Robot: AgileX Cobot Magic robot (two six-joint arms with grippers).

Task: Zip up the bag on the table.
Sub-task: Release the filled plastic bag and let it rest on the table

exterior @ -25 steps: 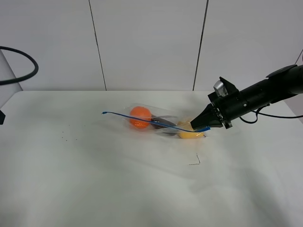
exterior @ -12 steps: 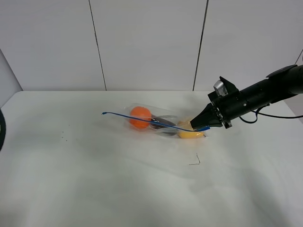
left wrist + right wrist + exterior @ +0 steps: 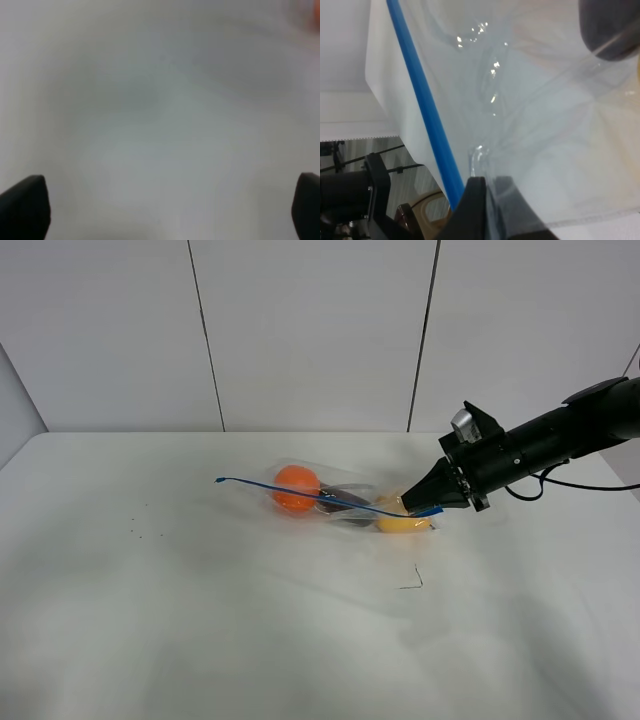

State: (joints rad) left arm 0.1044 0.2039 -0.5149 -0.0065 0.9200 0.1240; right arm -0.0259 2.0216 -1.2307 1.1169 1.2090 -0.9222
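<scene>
The clear bag (image 3: pixel 330 500) lies on the white table (image 3: pixel 200 620), with an orange fruit (image 3: pixel 296 485), a dark purple one (image 3: pixel 345 502) and a yellow one (image 3: pixel 402 523) inside. Its blue zip strip (image 3: pixel 300 493) runs from the raised left end down to the right corner. My right gripper (image 3: pixel 428 506) is shut on that right end of the strip. The right wrist view shows the strip (image 3: pixel 422 107) and crinkled plastic (image 3: pixel 545 125) running into the closed fingers (image 3: pixel 475 210). My left gripper (image 3: pixel 165 207) is open and empty over a blurred white surface; it is out of the high view.
A small black mark (image 3: pixel 412 580) lies on the table in front of the bag. Tiny dark specks (image 3: pixel 140 525) sit at the left. A grey panelled wall (image 3: pixel 310 330) stands behind the table's far edge.
The left arm's black cable and body have slid out of the high view at the left edge. The right gripper and the bag have not moved.
</scene>
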